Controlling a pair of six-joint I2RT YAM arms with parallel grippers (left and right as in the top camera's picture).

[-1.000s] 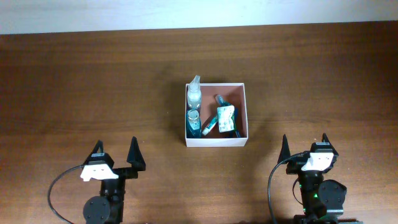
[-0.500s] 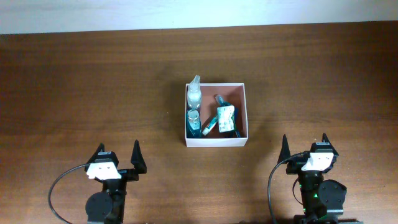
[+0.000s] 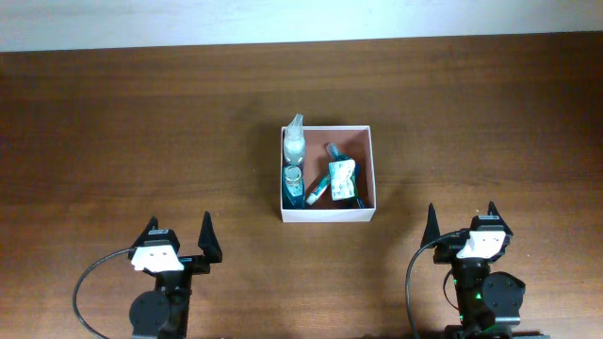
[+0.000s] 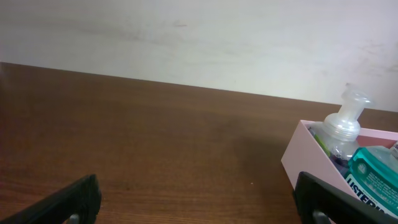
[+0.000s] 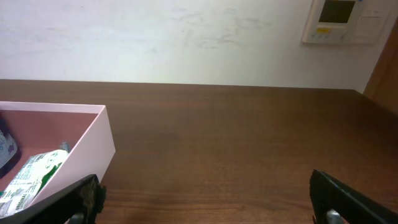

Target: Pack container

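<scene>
The container [image 3: 325, 216] sits just right of centre in the overhead frame, on the wooden surface [image 3: 113, 122]. Inside, a clear pump bottle [image 3: 295, 141] stands by the left wall with a teal bottle [image 3: 294, 184] below it and a green-and-white tube [image 3: 341, 181] toward the right. The pump's nozzle pokes past the upper left rim.

We see nothing loose on the surface, so we judge the packing all but done. The left jaws, lower left of the frame, and the right jaws, lower right, are both spread wide, grasping nothing and well apart from the box.

The risk we see is any further reach. Wide jaws could catch a thin wall and shove or tip the box. They could also snag the protruding nozzle and drag the bottle out.
</scene>
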